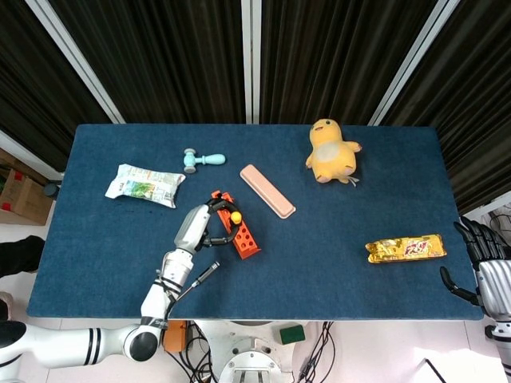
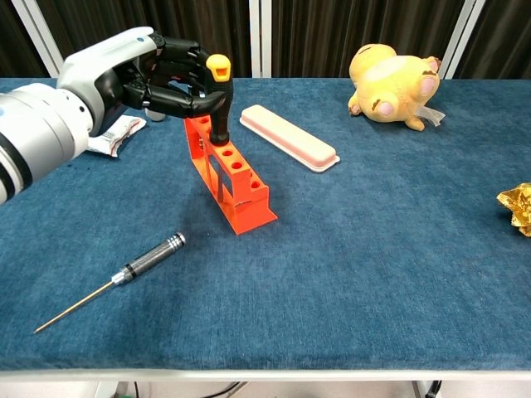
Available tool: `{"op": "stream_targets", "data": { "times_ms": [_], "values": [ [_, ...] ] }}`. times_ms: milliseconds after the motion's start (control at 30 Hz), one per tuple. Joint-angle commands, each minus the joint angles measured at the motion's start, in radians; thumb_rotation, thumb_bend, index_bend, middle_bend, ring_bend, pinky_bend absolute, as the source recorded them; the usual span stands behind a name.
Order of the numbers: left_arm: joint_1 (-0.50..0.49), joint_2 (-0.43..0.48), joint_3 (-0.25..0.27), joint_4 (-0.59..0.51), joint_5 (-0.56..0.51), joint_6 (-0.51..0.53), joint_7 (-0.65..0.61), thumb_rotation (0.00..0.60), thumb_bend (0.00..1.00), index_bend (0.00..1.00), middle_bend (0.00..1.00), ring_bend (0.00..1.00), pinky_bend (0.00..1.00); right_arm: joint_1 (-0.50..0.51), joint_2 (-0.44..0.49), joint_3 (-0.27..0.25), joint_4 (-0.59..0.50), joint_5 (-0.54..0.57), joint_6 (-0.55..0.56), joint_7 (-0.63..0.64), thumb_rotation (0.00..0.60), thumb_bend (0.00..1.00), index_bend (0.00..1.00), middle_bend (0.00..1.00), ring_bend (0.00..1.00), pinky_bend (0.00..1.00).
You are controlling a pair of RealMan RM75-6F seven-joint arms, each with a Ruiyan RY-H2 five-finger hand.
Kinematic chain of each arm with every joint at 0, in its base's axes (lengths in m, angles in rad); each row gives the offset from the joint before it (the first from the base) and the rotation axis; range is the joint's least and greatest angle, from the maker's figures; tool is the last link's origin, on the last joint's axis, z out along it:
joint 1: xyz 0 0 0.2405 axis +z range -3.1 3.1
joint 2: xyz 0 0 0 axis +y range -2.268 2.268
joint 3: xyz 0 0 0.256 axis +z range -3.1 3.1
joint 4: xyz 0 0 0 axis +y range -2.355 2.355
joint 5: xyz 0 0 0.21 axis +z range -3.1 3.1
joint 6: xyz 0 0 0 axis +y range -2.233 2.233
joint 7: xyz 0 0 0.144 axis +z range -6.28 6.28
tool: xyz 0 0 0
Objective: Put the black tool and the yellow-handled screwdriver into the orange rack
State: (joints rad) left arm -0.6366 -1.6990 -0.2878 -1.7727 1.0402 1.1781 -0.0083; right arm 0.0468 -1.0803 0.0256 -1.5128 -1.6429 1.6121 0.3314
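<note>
From above, the left hand (image 1: 201, 230) holds the screwdriver (image 1: 232, 215) over the rack (image 1: 242, 233), middle left. The right hand (image 1: 481, 259) is open, lower right.

From the front, the black tool (image 2: 126, 271) lies lower left. Push straight down, then let go slowly.

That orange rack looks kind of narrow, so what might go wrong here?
The left hand grips the yellow-handled screwdriver standing in the orange rack; pulling away carelessly might tip the narrow rack. The black tool lies flat near the table edge, so a clumsy grab could push it off.
</note>
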Motion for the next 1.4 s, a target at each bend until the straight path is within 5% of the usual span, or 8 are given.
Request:
{"op": "stream_targets", "data": {
  "times_ms": [33, 733, 1033, 1233, 1400],
  "values": [
    [0.002, 0.005, -0.001, -0.004, 0.002, -0.006, -0.004, 0.6, 0.34, 0.44, 0.43, 0.23, 0.28, 0.0, 0.0, 0.0, 0.0, 0.0, -0.001, -0.001, 0.6, 0.4, 0.0, 0.0, 0.0, 0.0],
    [0.049, 0.077, 0.015, -0.077, 0.097, 0.017, -0.034, 0.6, 0.34, 0.3, 0.32, 0.18, 0.28, -0.001, 0.001, -0.001, -0.002, -0.002, 0.0, -0.002, 0.6, 0.4, 0.0, 0.0, 0.0, 0.0],
    [0.179, 0.244, 0.108, -0.122, 0.355, 0.215, -0.008, 0.6, 0.34, 0.3, 0.31, 0.18, 0.28, -0.005, 0.006, 0.002, -0.003, 0.003, 0.009, 0.01, 0.6, 0.4, 0.0, 0.0, 0.0, 0.0],
    [0.285, 0.468, 0.223, -0.138, 0.439, 0.279, 0.156, 0.598, 0.29, 0.27, 0.22, 0.16, 0.24, -0.011, 0.003, 0.007, -0.008, 0.012, 0.016, -0.009, 0.6, 0.4, 0.0, 0.0, 0.0, 0.0],
    [0.391, 0.584, 0.323, -0.083, 0.455, 0.332, 0.277, 0.493, 0.14, 0.12, 0.06, 0.01, 0.13, -0.014, 0.0, 0.013, -0.01, 0.024, 0.016, -0.043, 0.6, 0.4, 0.0, 0.0, 0.0, 0.0]
  ]
}}
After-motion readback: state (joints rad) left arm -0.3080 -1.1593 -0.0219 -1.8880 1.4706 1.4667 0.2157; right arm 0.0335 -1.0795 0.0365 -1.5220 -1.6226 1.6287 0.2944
